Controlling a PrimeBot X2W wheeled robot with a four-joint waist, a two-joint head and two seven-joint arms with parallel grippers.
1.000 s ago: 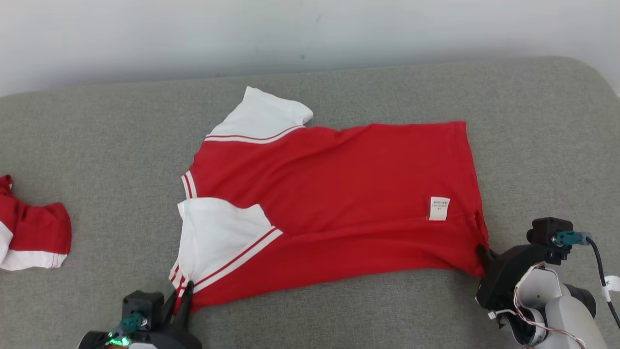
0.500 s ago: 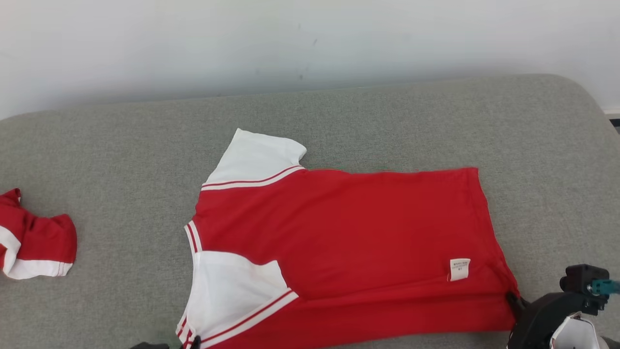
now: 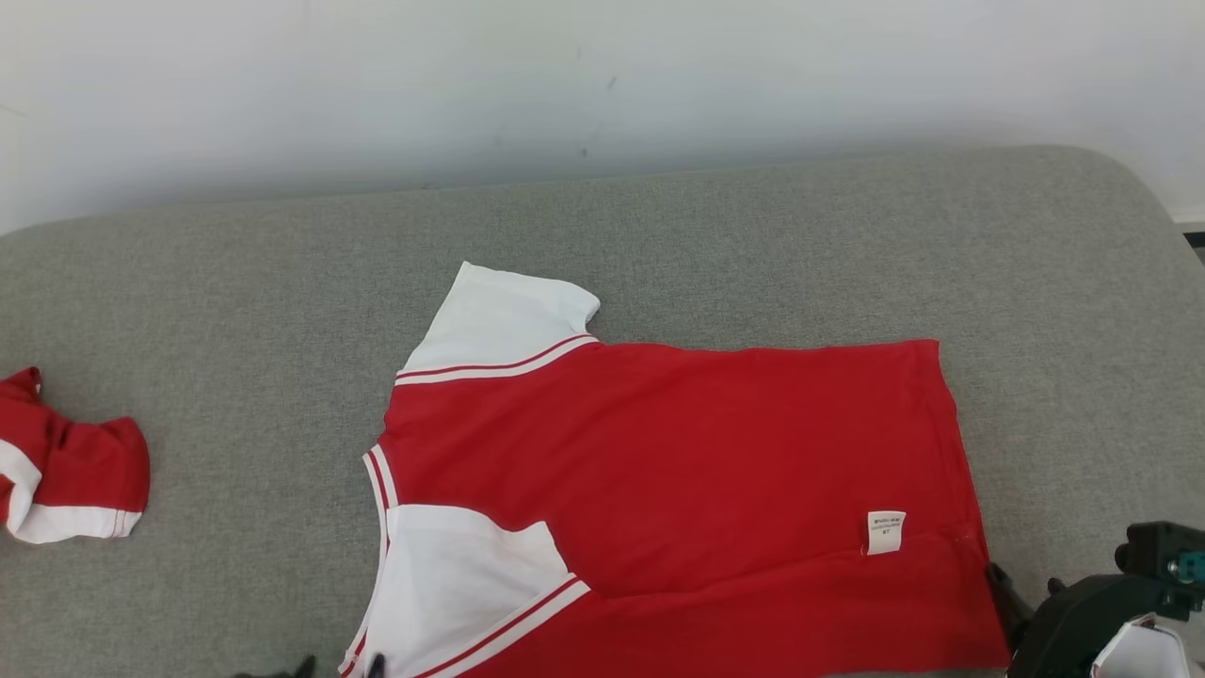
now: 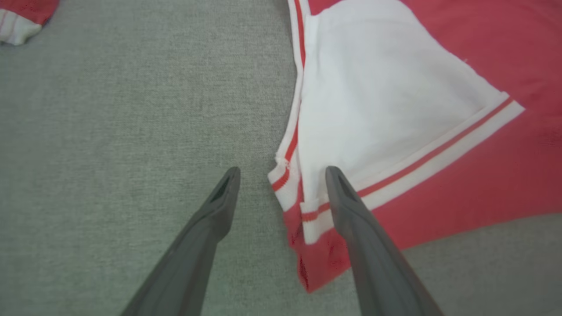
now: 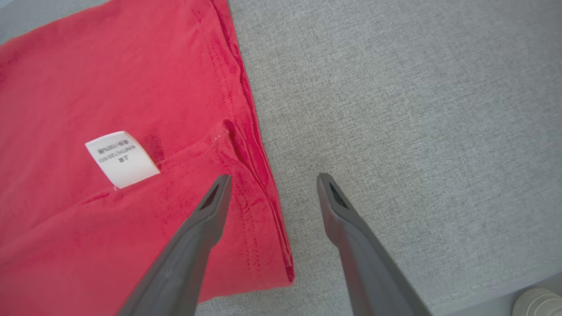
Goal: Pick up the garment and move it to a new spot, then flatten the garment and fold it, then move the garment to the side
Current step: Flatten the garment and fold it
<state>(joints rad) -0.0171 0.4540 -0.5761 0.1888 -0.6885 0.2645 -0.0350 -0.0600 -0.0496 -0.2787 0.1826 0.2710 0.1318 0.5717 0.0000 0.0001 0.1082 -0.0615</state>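
Garment (image 3: 678, 471) flat mid-frame; left hand (image 4: 282, 172) and right hand (image 5: 272, 177) wide open, empty, straddling its lower-left and lower-right corners.

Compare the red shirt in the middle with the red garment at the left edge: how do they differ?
The red shirt lies spread nearly flat; the left garment sits bunched in a heap. The red shirt covers far more of the grey cushion than the left garment. The red shirt shows a white care label; the left garment shows none. Both are red with white trim and rest on it.
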